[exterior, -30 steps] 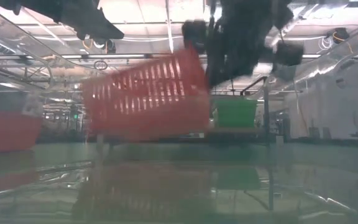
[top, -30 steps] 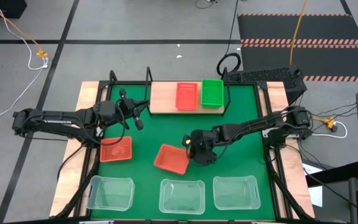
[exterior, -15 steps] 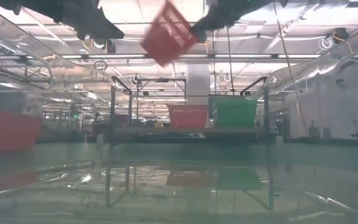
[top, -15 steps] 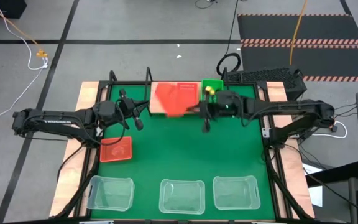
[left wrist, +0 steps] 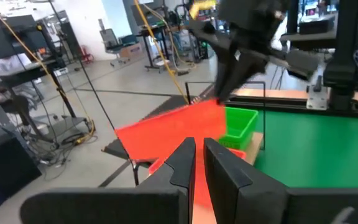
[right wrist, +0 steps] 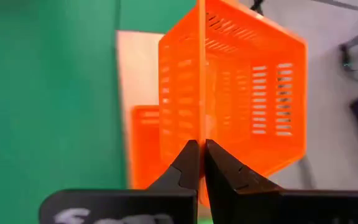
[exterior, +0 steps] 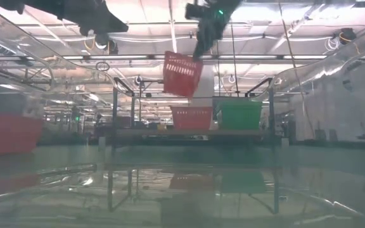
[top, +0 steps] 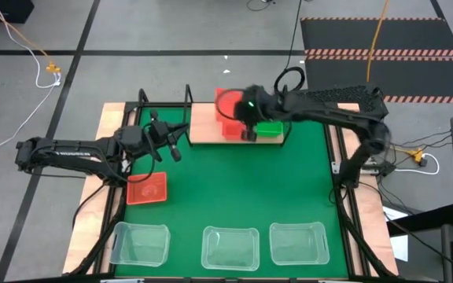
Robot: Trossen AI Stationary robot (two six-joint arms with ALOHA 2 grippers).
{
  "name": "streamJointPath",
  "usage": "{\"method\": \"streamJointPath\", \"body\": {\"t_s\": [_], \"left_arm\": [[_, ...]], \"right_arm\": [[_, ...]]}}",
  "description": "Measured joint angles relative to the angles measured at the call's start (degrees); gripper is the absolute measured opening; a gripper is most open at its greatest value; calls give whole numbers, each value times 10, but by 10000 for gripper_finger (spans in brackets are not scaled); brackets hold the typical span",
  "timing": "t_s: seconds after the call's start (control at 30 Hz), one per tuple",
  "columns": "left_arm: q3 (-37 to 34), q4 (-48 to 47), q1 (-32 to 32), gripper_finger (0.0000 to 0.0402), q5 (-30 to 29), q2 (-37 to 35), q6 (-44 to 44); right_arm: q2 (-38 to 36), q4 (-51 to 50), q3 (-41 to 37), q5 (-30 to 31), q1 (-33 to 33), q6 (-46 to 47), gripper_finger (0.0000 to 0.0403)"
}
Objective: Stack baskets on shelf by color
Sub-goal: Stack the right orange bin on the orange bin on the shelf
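My right gripper (top: pixel 242 108) is over the shelf (top: pixel 204 124) at the table's far edge, shut on a red-orange basket (exterior: pixel 182 74). That basket hangs in the air above a second red basket (exterior: pixel 191 118), which rests on the shelf board beside a green basket (exterior: pixel 239 116). A third red basket (top: pixel 146 189) lies on the green mat at left. Three clear baskets (top: pixel 230 248) rest in a row along the near edge. My left gripper (top: pixel 173 143) hovers left of the shelf, shut and touching nothing. My right gripper pinches a side wall of the red-orange basket at its rim (right wrist: pixel 199 127) between its two fingers (right wrist: pixel 188 163). The basket is lifted clear and hangs tilted below the gripper (exterior: pixel 198 44), above the red basket on the shelf.
The shelf's black frame posts (top: pixel 187 98) stand at its left and right ends. The board's left part (top: pixel 203 126) is bare wood. Open green mat (top: pixel 242 189) lies between the shelf and the clear baskets. Cables and a black box (top: pixel 344 96) sit beyond the far right corner.
My right gripper has carried the red-orange basket from the middle of the mat up and toward the far edge. The basket left the mat, swung through the air and now hangs over the shelf above the red basket there. My left arm kept still.
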Motion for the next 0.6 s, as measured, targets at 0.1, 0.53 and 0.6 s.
{"method": "streamJointPath", "body": {"t_s": [0.1, 0.53, 0.6], "left_arm": [[0, 2, 9, 37, 0, 0, 1], [0, -39, 34, 37, 1, 0, 10], [0, -42, 34, 37, 1, 0, 9]], "right_arm": [[76, -121, 185, 64, 6, -44, 1], [169, -305, 264, 15, -15, 71, 1], [170, -290, 242, 18, -12, 71, 1]]}}
